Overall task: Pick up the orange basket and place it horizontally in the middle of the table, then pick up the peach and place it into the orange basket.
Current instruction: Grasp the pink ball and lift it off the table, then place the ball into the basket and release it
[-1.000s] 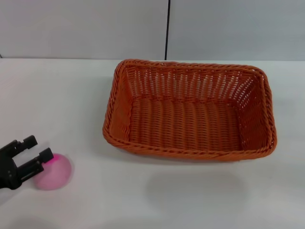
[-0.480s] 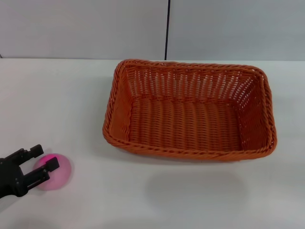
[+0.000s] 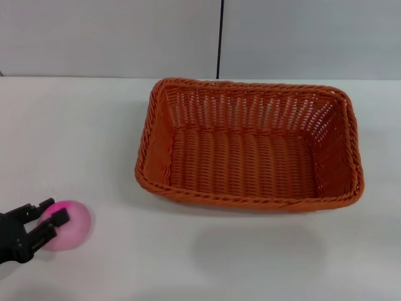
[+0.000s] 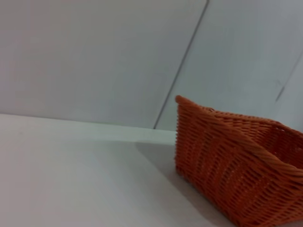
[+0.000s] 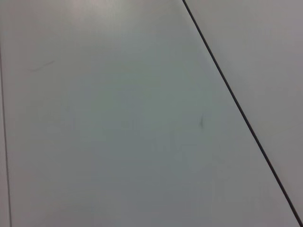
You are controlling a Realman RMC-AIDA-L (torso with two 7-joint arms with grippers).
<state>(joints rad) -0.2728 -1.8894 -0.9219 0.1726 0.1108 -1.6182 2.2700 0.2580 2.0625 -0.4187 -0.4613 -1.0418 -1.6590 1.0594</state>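
White tabletop [image 3: 94, 125]: orange basket [image 3: 249, 144] holds nothing; left pincer [image 3: 45, 221], prongs apart, straddles the peach [image 3: 67, 224]

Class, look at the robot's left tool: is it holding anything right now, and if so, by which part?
Cannot be told. The left tool is open, its fingers straddling the peach on the table, not visibly clamped.

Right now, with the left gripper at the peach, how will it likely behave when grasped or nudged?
The peach looks round and smooth, so it may roll on the flat table if nudged. The left gripper brackets one side only; an off-centre squeeze could squirt it away.
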